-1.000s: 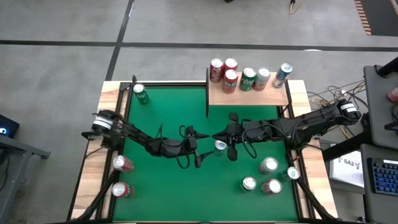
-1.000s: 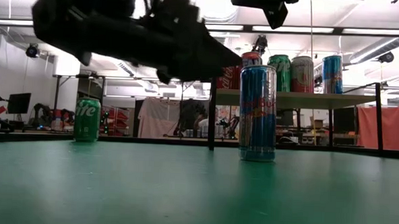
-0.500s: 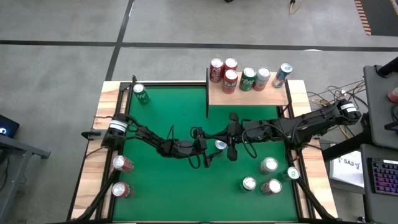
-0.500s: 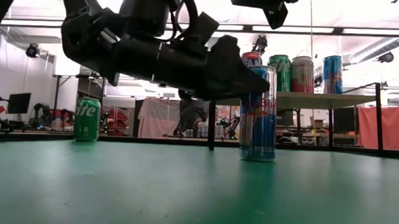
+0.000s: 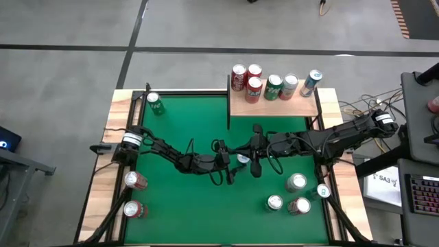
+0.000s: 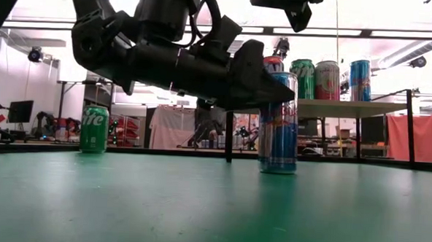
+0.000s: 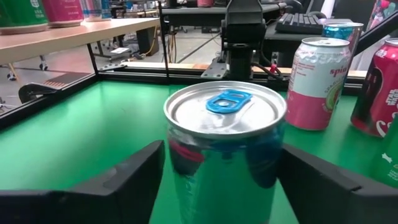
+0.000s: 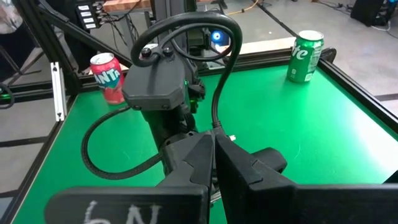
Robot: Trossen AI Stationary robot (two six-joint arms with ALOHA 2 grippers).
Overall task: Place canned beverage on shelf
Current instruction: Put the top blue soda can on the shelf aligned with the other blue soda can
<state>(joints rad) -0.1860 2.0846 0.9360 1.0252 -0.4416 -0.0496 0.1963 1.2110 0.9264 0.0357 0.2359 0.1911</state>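
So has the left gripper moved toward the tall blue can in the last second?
Yes. In the high view the left gripper has advanced rightward across the green felt tabletop, and its fingers now flank the tall blue can.

Two dark jointed arms with looping black cables; left gripper (image 5: 234, 164) black, angular.

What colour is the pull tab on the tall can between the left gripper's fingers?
Blue, on a silver lid; the tall blue can shows it best in the left wrist view.
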